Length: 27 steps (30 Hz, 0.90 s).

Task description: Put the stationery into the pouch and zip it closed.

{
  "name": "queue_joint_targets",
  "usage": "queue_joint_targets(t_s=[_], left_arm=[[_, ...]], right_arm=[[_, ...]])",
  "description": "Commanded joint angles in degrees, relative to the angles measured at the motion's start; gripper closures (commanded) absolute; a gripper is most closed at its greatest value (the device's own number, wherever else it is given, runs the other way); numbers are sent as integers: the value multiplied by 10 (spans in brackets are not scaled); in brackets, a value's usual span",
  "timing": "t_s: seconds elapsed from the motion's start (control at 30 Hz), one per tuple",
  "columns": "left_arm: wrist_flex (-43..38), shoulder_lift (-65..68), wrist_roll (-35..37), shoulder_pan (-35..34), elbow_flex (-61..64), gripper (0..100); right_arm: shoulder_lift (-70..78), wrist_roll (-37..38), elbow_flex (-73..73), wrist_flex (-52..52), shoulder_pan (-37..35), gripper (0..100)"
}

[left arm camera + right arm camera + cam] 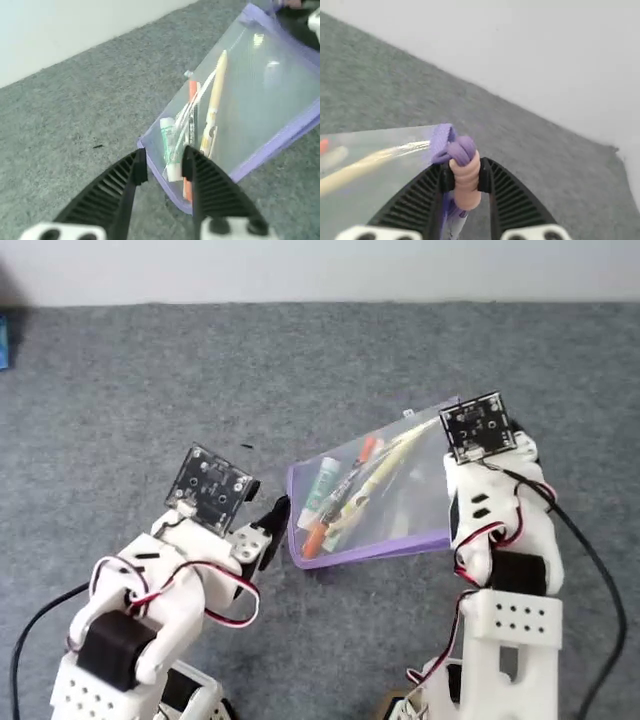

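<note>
Right gripper has its jaws clamped on the pouch's ribbed, flesh-coloured zip pull, with a knot of purple cord bunched just above the pinch. Left gripper stands at the opposite end of the pouch, its jaws a little apart and gripping nothing that can be seen; the pouch's purple-edged corner lies in or just beyond the gap.

The main risk, as I judge it, is that a pull on the zip would drag the whole pouch across the grey table cover, because the left jaws have no firm pinch on the far end to brace it. The rounded pull could also slip out of the right jaws if the slider binds. Whether the zip is partly or fully run cannot be told from these views.

Inside the pouch sit the glue stick, an orange pen and a yellow pen, crowded toward the end nearest the left gripper, though the yellow pen reaches close to the end where the right gripper holds the pull. The pouch spans the space between the two grippers.
</note>
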Motion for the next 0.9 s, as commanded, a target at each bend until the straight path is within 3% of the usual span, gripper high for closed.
queue_joint_targets(t_s=[0.0, 0.17, 0.3, 0.43, 0.67, 0.87], left_arm=[[17, -29, 14, -3, -19, 854], [62, -59, 11, -37, -17, 855], [92, -76, -19, -82, -17, 855], [127, -95, -22, -128, -16, 852], [136, -142, -25, -187, 33, 852], [135, -210, -22, -210, 111, 852]], right_arm=[[-22, 2, -5, 51, -9, 991], [-20, -46, 7, 63, -63, 991], [-20, -50, 39, 63, -142, 991], [-20, -52, 64, 68, -170, 986], [-22, -156, 43, 142, -171, 734], [-25, -273, -33, 232, -167, 718]])
